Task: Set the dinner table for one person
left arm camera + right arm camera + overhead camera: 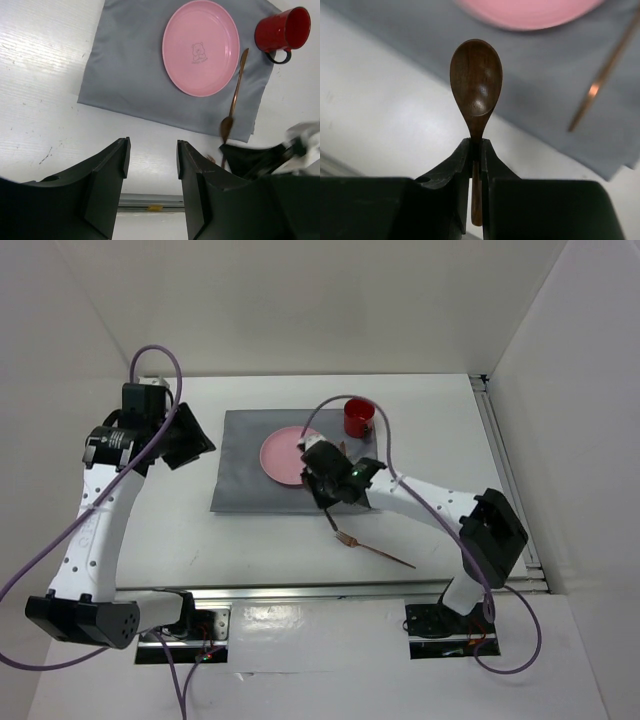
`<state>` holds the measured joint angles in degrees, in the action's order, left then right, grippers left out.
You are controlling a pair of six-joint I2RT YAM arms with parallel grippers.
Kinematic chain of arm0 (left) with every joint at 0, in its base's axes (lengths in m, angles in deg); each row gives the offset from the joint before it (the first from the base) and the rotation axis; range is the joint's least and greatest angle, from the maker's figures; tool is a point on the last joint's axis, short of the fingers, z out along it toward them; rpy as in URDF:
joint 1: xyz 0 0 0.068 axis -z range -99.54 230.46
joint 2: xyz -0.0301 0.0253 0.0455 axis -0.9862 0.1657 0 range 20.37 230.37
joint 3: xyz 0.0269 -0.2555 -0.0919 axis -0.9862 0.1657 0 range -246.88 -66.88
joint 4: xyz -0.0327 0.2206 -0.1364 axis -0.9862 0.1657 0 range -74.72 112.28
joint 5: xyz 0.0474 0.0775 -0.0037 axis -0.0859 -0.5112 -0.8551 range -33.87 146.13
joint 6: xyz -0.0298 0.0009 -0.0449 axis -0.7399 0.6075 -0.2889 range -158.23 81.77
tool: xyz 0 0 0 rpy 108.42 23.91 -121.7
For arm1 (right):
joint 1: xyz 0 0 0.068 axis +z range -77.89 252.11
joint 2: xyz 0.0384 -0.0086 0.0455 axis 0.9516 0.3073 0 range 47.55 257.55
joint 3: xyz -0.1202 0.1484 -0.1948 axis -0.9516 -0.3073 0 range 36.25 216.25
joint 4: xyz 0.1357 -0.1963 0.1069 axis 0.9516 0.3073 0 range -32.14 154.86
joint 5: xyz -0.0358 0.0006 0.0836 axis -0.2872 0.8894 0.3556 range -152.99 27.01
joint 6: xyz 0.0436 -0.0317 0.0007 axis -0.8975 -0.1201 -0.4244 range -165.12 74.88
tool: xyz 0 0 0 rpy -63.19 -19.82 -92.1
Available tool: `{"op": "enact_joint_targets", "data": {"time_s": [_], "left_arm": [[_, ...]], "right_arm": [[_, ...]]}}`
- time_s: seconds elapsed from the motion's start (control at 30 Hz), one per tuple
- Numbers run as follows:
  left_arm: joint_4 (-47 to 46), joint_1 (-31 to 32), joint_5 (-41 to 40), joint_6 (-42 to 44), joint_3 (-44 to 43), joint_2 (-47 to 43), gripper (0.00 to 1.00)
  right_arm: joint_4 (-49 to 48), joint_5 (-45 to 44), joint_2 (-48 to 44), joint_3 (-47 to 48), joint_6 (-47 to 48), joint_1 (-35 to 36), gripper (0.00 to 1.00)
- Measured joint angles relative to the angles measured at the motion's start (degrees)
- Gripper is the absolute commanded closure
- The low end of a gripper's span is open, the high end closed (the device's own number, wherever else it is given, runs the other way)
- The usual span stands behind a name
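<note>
Top external view. Shows the large matte white surface (260, 540) with a grey rectangular cloth placemat (240, 480) spread toward its far edge. Finds a round pink plate (283, 455) on the cloth, a red enamel mug (358, 417) at the cloth's far right corner, and a slim copper-coloured fork (378, 550) lying on bare surface between the cloth's near right corner and the near edge. Puts the right end effector (330, 488) over that near right corner and the left end effector (188, 435) beside the cloth's left edge.

Left wrist view. Shows the left end effector's fingers apart with nothing between them, hanging over bare surface. Also picks out a long copper-coloured utensil (239, 85) lying on the cloth just right of the plate; cannot tell its kind.

Right wrist view. Shows the right end effector clamped on the handle of a dark wooden spoon (476, 75), bowl pointing ahead, held above the cloth's near edge.

Reads as the cutlery-laying step, spoon in hand and not yet set down. Next calls for lowering it onto the cloth beside the copper-coloured utensil, roughly parallel and without nudging it or the plate, then parting the fingers. Leaves the fork to fetch afterwards.
</note>
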<state>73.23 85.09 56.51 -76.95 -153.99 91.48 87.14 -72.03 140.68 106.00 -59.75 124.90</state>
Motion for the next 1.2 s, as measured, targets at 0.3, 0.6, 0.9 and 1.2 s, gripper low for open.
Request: {"op": "enact_joint_targets", "data": {"time_s": [0.3,0.6,0.9,1.2], "left_arm": [[-2.97,3.08,1.81,-0.98,10.67,-2.99,0.42],[-6.47,11.76,4.15,-6.91,23.19,-4.90,0.42],[-7.54,13.75,3.65,-8.15,22.08,-4.37,0.42],[-8.63,15.47,2.80,-8.07,20.52,-1.88,0.42]], "right_arm": [[2.38,-4.44,11.10,8.48,-6.69,-16.37,1.00],[3.10,-7.13,25.00,15.17,-6.23,-18.99,0.53],[1.79,-4.48,8.22,2.54,-5.44,-22.32,0.51],[5.44,4.55,-9.81,-9.90,-1.77,-23.30,0.51]]}}
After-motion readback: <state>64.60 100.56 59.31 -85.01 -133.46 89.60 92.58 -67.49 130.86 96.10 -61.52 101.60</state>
